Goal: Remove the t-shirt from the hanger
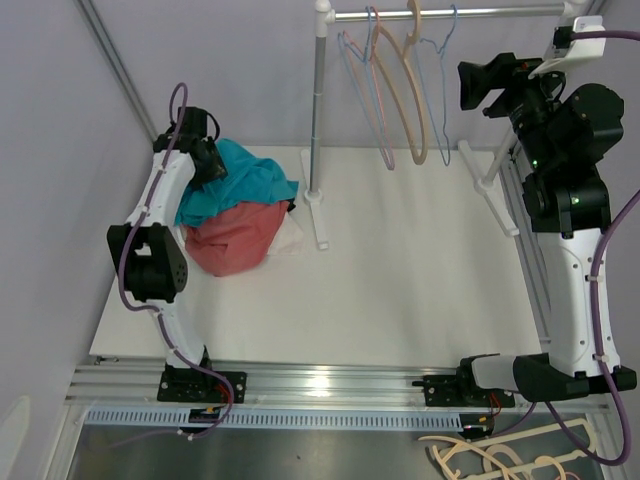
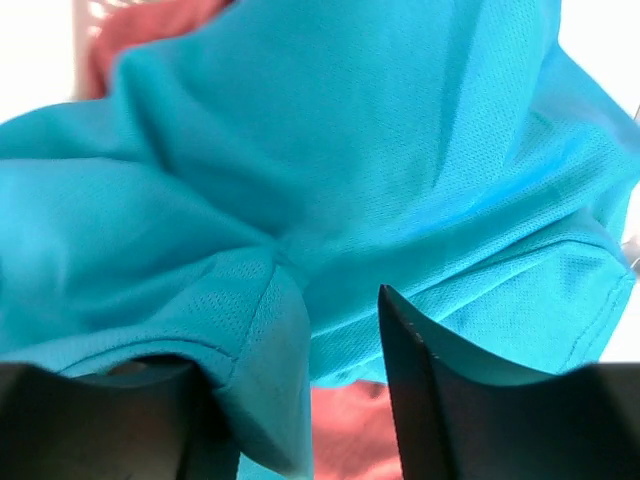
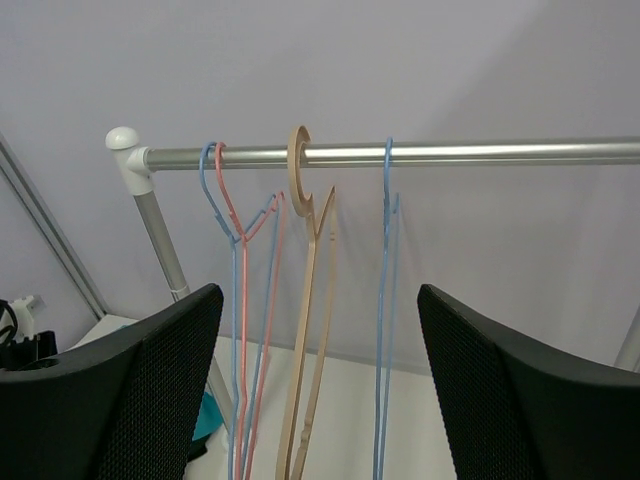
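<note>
A teal t-shirt (image 1: 250, 175) lies crumpled on a red garment (image 1: 235, 240) at the table's back left, off any hanger. My left gripper (image 1: 208, 165) sits right on the teal shirt. In the left wrist view the shirt (image 2: 350, 180) fills the frame; my left gripper (image 2: 305, 350) is open, a fold of teal cloth draped over its left finger, the red garment (image 2: 345, 430) showing in the gap. Several bare hangers, among them a tan one (image 1: 412, 90), hang on the rail (image 1: 450, 14). My right gripper (image 1: 478, 88) is open and empty, raised beside them, facing the tan hanger (image 3: 300, 170).
The rack's post (image 1: 316, 120) stands just right of the clothes pile, its feet (image 1: 318, 215) on the table; another foot (image 1: 495, 195) lies at the right. A white cloth (image 1: 290, 240) peeks from under the pile. Spare tan hangers (image 1: 500, 460) lie below the table's front edge.
</note>
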Robot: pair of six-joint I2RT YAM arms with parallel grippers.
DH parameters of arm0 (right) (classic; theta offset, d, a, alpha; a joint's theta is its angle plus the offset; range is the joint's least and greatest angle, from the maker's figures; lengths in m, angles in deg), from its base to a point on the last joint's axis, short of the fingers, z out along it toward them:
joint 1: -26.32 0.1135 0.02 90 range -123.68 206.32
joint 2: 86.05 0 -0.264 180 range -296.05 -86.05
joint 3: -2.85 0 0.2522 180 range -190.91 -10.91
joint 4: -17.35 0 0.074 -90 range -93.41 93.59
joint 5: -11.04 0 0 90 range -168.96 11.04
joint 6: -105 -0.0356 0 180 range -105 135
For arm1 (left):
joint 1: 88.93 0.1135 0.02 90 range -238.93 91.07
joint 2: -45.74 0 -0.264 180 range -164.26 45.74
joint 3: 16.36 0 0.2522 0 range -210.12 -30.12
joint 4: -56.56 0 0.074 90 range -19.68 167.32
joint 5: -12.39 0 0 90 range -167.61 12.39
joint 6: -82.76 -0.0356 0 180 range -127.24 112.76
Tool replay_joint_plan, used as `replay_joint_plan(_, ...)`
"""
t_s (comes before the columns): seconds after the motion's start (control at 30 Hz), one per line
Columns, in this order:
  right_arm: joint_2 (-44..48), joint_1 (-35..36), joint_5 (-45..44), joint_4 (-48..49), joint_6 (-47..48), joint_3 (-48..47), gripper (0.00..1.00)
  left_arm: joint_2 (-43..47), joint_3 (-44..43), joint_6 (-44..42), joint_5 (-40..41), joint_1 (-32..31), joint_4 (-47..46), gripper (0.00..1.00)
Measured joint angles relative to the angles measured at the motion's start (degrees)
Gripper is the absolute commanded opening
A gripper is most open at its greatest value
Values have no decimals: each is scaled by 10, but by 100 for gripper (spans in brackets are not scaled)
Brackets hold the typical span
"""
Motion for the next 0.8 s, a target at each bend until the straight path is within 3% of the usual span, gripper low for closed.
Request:
replay_joint_plan(0.13,1,5,1,-3,-2,-1,84,5,-25,1,9,5,22,54)
replay_joint_plan(0.47,4,23,2,-10,-2,-5,84,34,-76,0,-16,5,27,71)
replay_joint_plan(0.63,8,35,2,-12,-2,-5,84,35,-136,-2,-28,4,27,69)
replay_joint_plan(0.8,14,44,0,-13,-1,-4,84,25,-87,-1,-31,3,3,68)
